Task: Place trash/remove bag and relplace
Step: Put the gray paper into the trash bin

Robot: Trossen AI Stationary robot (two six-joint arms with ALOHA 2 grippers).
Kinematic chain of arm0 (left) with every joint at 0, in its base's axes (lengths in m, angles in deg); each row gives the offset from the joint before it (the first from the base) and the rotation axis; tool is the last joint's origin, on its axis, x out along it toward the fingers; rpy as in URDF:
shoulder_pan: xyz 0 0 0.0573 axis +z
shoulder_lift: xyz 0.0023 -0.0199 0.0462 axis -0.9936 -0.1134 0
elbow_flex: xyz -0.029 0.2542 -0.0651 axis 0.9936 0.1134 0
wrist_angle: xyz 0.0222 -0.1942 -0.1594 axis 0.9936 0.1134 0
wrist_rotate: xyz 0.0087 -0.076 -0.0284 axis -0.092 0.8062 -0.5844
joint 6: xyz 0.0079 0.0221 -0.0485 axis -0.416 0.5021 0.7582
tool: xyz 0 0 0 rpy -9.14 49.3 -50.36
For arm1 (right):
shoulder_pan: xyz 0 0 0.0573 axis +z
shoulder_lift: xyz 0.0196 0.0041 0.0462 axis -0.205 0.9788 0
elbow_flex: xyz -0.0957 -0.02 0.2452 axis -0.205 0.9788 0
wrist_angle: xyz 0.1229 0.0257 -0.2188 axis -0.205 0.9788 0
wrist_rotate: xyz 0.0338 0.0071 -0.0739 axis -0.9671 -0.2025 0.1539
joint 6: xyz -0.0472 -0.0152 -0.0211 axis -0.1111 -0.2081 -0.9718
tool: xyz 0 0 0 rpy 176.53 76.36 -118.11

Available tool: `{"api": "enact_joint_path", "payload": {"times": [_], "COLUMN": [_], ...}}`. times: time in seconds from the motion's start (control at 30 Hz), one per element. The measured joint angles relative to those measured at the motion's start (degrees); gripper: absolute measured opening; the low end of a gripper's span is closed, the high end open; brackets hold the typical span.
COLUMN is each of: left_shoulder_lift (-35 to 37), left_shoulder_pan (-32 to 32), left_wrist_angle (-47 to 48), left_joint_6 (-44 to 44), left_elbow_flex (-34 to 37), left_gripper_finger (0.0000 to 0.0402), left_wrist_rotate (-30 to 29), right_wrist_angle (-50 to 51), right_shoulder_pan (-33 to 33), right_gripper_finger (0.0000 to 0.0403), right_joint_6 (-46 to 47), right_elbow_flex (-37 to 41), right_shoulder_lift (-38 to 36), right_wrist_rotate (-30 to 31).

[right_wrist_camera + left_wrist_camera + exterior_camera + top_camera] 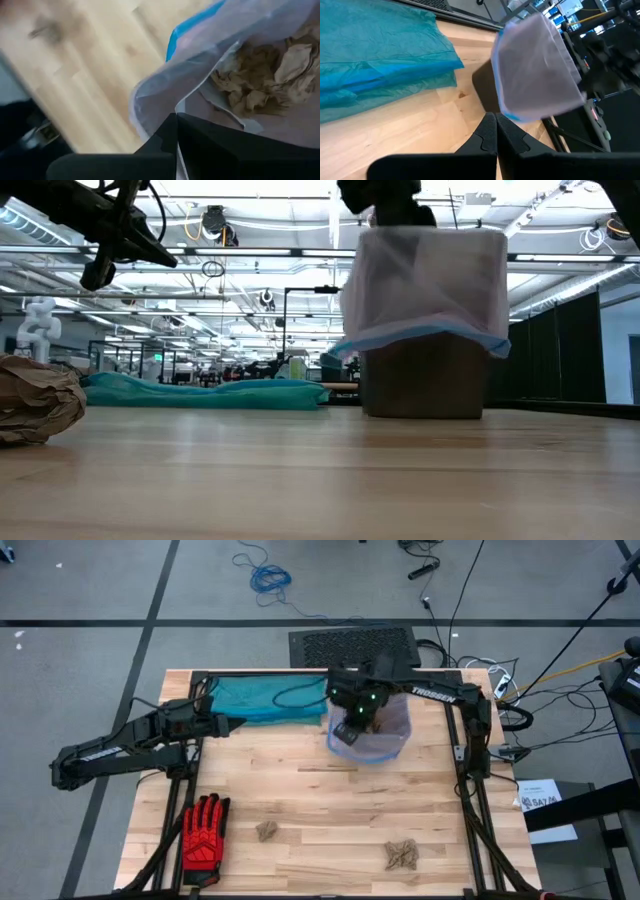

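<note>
Here, the wooden table (300,780) is carrying everything, and the teal-blue plastic bag (255,700) is lying flat along its far edge, at about eleven o'clock from the table's centre. Just beside it, toward one o'clock, the bin (425,385) is standing upright with the bag (425,275), the pale pink-lavender liner, folded down over its rim.

The right gripper (350,725) is hanging directly over the bin's mouth, its fingers clenched on the bin's lined rim. In the right wrist view it is looking straight down into the liner, where several tan paper wads (255,75) are already sitting.

The left gripper (225,725) is hovering at nine o'clock from the bin, above the near edge of the teal bag, also clenched but empty, its closed tips pointing toward the bin.

More trash is waiting on the near half of the table: a larger wad (402,855) at five o'clock from the bin and a smaller wad (265,831) at seven o'clock, well apart from both grippers. The red glove (204,830) is lying further toward eight o'clock.

The right gripper is probably nearer the larger wad; the left arm seems better placed for the smaller one.
</note>
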State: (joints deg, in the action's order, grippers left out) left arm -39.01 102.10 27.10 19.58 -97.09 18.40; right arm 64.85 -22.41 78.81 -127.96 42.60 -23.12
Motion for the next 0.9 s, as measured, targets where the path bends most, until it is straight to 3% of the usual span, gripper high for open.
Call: {"api": "enact_joint_path", "payload": {"times": [0.13,0.3,0.47,0.67,0.9], "left_shoulder_lift": [0.0,0.0,0.0,0.0,0.0], "left_shoulder_pan": [0.0,0.0,0.0,0.0,0.0], "left_wrist_angle": [0.0,0.2,0.4,0.5,0.5], "left_joint_6": [0.0,0.0,0.0,-0.2,-0.4], "left_elbow_flex": [0.0,0.0,0.0,0.0,0.0], "left_gripper_finger": [0.0000,0.0000,0.0000,0.0000,0.0000], "left_wrist_rotate": [0.0,0.9,1.1,2.4,2.4], "right_wrist_angle": [-2.1,-3.2,0.4,0.1,0.1], "right_shoulder_pan": [4.3,7.8,7.1,4.3,2.7], "right_gripper_finger": [0.0000,0.0000,0.0000,0.0000,0.0000], "right_joint_6": [0.2,2.3,4.1,1.1,-4.9], "right_elbow_flex": [0.0,0.0,0.0,0.0,0.0], "right_shoulder_lift": [0.0,0.0,0.0,1.5,8.7], "right_wrist_rotate": [-4.6,-2.0,7.1,7.1,6.5]}}
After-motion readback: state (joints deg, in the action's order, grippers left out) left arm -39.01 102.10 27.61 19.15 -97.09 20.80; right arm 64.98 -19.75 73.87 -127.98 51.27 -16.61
